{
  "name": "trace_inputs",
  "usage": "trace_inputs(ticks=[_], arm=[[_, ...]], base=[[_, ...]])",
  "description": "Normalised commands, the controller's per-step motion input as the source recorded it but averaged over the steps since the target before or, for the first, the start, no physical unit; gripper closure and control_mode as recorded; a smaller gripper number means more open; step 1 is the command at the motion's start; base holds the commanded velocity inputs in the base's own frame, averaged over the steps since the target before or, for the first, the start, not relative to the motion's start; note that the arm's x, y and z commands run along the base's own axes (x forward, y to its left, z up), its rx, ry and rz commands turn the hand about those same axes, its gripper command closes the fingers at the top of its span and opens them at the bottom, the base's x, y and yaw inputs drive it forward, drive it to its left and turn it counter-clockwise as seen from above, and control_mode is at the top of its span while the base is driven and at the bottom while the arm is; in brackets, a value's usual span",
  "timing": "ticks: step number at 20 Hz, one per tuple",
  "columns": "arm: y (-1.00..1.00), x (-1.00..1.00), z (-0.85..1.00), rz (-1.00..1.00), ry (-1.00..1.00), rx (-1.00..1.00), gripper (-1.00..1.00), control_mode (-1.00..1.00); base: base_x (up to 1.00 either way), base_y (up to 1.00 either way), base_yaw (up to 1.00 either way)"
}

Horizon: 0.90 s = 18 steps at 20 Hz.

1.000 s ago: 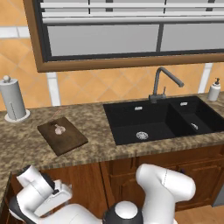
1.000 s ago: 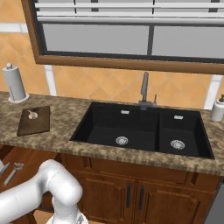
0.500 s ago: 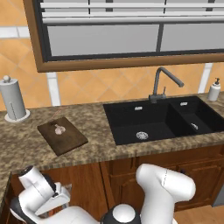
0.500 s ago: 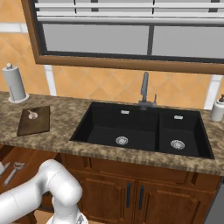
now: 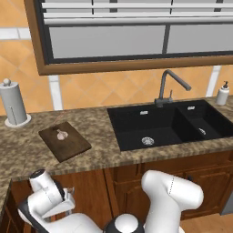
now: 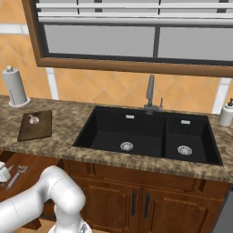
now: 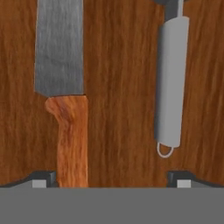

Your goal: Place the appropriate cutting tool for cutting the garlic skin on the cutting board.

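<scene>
In the hand view, the two dark fingertips of the gripper [image 7: 112,177] rise at the bottom edge, spread wide and holding nothing. The small knife with an orange-brown wooden handle and grey blade [image 7: 65,113] lies left of centre on a reddish-brown wooden surface [image 7: 118,87], its handle end just beside the left fingertip. So the hand looks poised for a grasp, but the handle sits off to one side and, I judge, calls for a sideways shift first. At the right lies a silver metal utensil handle with a loop end [image 7: 170,87], near enough to be caught by mistake.

Farther off, left of centre in the left base view, the dark brown rectangular cutting board [image 5: 73,145] rests on the speckled granite counter [image 5: 98,123] carrying the small pale garlic bulb [image 5: 61,134]. Behind stands a paper towel roll [image 5: 13,104]; to the right, the black double sink [image 5: 168,125].
</scene>
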Motion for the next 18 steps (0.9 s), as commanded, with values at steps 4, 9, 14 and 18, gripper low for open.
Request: trace_inputs(ticks=[4, 9, 14, 18], arm=[[0.21, -0.01, -0.38, 0.00, 0.00, 0.03, -1.00, -1.00], [0.41, -0.18, -0.17, 0.00, -0.01, 0.00, -1.00, -1.00], [0.41, -0.13, -0.01, 0.00, -0.09, 0.00, -1.00, -1.00], [0.36, -0.02, -0.35, -0.04, -0.07, 0.00, -1.00, -1.00]], base=[[0.00, 0.00, 0.00], [0.00, 0.00, 0.00], [0.00, 0.00, 0.00], [0.00, 0.00, 0.00]])
